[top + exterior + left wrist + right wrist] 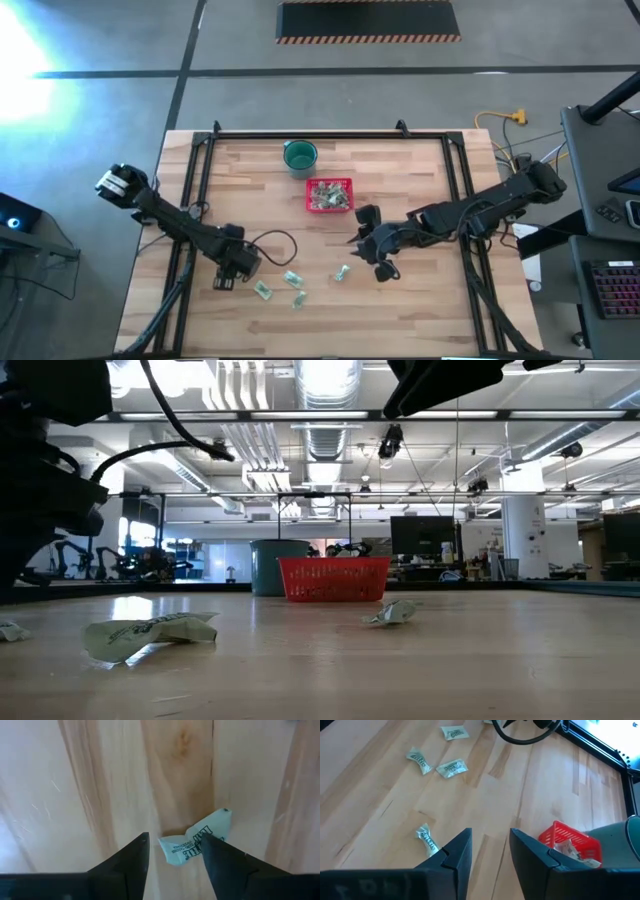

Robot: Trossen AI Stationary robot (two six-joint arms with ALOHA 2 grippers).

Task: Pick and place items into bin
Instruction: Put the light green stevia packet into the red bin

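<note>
Low view: crinkled pale green wrapper lies lower left on smooth wood-plank table; smaller twisted wrapper centre-right; behind it, mid-frame, square red mesh basket w/ round dark green cup beside. High view: basket holds wrapped pieces. Left gripper, lower-left of table, fingers spread, printed wrapper btwn tips, not clamped. Right gripper, centre, fingers parted, empty.

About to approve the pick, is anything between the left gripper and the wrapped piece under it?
Nothing visible. The left gripper is open over bare wood, and the wrapped piece lies between its fingers with nothing else near.
</note>
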